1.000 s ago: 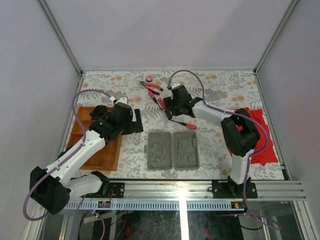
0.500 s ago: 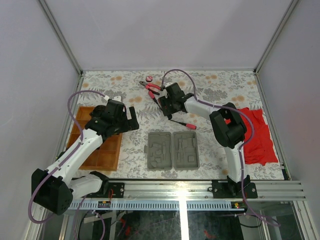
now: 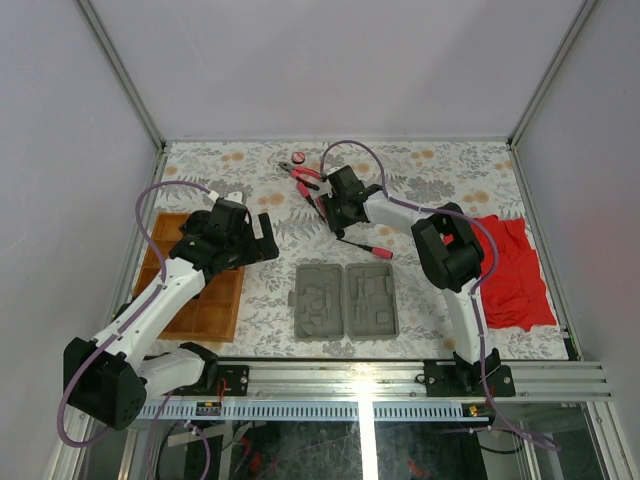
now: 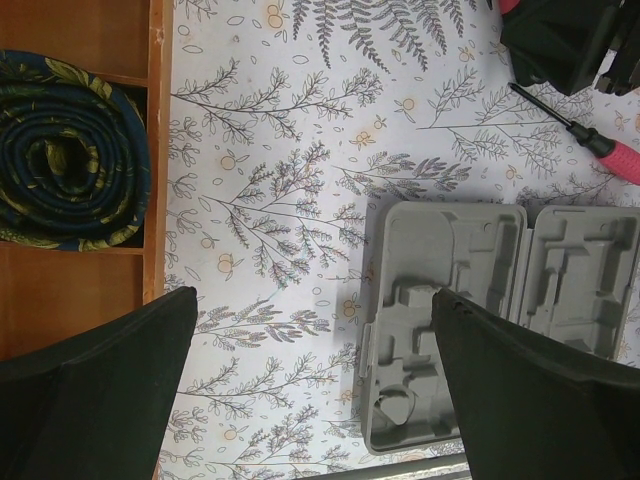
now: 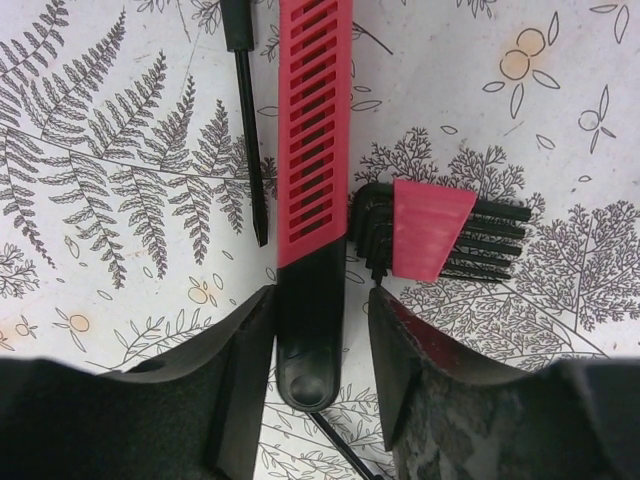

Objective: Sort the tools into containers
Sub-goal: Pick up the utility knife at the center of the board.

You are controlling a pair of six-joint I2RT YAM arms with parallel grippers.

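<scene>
My right gripper (image 5: 320, 345) (image 3: 333, 212) is open, low over the table, with its jaws on either side of the black end of a red-and-black slotted tool handle (image 5: 315, 150). The left finger (image 5: 235, 385) is against the handle and the right finger (image 5: 425, 385) stands off it. A hex key set in a red holder (image 5: 432, 240) lies just right of it, and a thin black screwdriver shaft (image 5: 248, 120) just left. Pliers (image 3: 303, 176) and a pink disc (image 3: 298, 157) lie at the back. My left gripper (image 4: 315, 380) (image 3: 265, 245) is wide open and empty between the wooden tray (image 3: 190, 290) and the grey case (image 3: 346, 298) (image 4: 480, 300).
A pink-handled screwdriver (image 3: 366, 247) (image 4: 595, 145) lies behind the case. A rolled dark patterned band (image 4: 65, 165) sits in one compartment of the tray (image 4: 60, 300). The red cloth (image 3: 515, 270) lies at the right. A metal rail runs along the near edge.
My right gripper has moved down, onto the tool cluster. My left gripper drew back a little to the left, then held still.
</scene>
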